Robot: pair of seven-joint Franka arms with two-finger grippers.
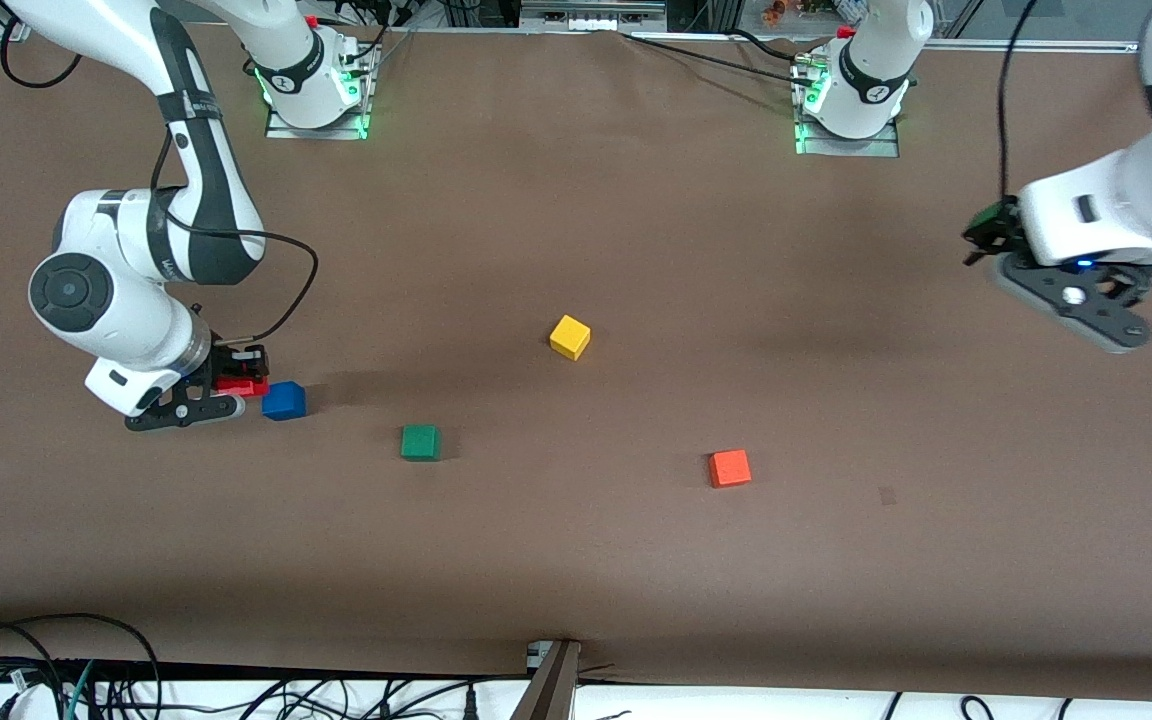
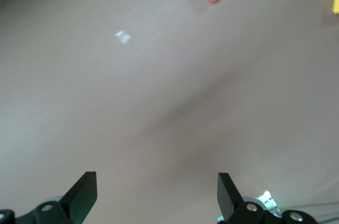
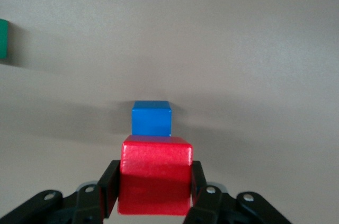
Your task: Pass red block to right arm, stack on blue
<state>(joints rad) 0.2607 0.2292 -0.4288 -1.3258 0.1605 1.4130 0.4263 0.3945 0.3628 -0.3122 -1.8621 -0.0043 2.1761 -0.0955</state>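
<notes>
Flanking blue cube [image 1: 284, 400] — green cube [image 1: 420, 442], red cube

A high front camera faced both bases across the tabletop [image 1: 576, 560]; wrist cameras looked down closely, sharing it.

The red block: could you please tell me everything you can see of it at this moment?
The red block is a small deep-red cube with a smooth, slightly glossy surface and softly rounded edges; its material cannot be told for sure. It sits upright and square between the fingers of the right gripper, which is shut on its two opposite sides. It is at the right arm's end of the table, held higher than the blue cube and not yet on top of it. Its underside does not touch the table.
</notes>
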